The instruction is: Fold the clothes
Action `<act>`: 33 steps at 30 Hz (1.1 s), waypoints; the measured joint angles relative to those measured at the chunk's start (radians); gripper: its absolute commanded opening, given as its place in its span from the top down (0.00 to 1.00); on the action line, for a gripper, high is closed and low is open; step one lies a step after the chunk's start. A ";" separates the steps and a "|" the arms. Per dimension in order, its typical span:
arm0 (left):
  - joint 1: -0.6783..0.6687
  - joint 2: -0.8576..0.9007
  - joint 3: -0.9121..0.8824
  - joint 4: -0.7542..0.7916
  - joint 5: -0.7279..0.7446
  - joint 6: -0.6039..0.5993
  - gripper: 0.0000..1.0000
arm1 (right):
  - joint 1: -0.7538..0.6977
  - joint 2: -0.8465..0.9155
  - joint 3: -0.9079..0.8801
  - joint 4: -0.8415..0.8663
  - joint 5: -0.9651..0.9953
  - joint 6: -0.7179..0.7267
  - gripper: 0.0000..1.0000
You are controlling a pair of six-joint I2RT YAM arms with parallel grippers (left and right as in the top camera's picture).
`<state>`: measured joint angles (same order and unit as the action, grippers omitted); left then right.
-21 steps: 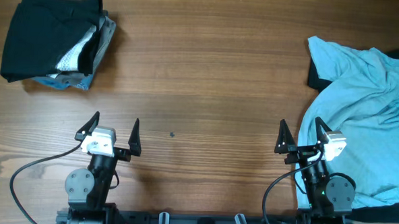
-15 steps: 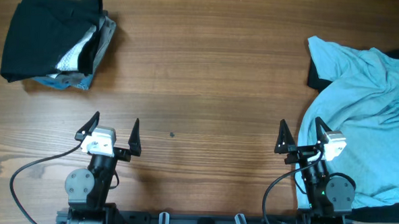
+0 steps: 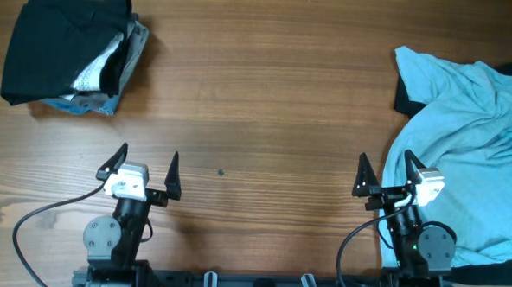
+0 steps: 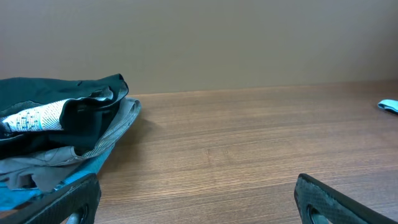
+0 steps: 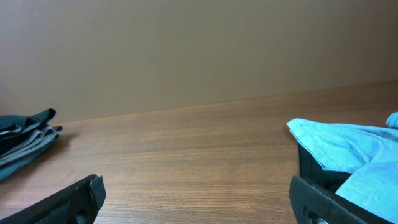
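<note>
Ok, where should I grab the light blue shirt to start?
I'd take the light blue shirt by its far-left corner, a thin flap jutting over bare table. Bring the right hand in from the table's middle; elsewhere it is bunched over a black shirt.

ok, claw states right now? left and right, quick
Left claw: open, holding nothing.
Right claw: open, holding nothing.

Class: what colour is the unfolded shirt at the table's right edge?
The shirt is pale sky blue, clearest in the overhead view.
</note>
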<state>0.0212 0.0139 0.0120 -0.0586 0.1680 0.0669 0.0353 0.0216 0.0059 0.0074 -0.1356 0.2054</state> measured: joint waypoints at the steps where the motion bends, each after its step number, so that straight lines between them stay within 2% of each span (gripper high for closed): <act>1: 0.000 0.000 0.000 0.000 0.000 0.000 0.00 | 0.000 0.000 0.000 0.000 0.000 0.000 0.00; 19: 0.000 0.000 0.000 0.001 0.000 0.000 0.00 | 0.000 0.000 0.000 0.001 0.000 0.000 0.00; 23: 0.000 0.000 0.008 0.067 0.051 -0.011 0.00 | 0.000 0.001 0.032 -0.034 -0.014 0.000 0.00; 25: 0.000 0.001 0.049 0.058 0.048 -0.059 0.00 | 0.000 0.026 0.129 -0.087 -0.019 0.000 0.00; 27: 0.000 0.040 0.160 -0.053 0.015 -0.121 0.00 | 0.000 0.104 0.286 -0.184 -0.021 0.000 0.00; 31: 0.000 0.265 0.435 -0.200 -0.035 -0.174 0.00 | -0.001 0.380 0.598 -0.462 -0.028 -0.004 0.00; 33: 0.000 0.444 0.604 -0.315 -0.045 -0.185 0.00 | -0.002 0.603 0.789 -0.615 -0.047 -0.032 0.00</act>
<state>0.0212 0.4580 0.6163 -0.3740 0.1234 -0.1184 0.0334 0.6243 0.7948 -0.6075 -0.1825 0.1738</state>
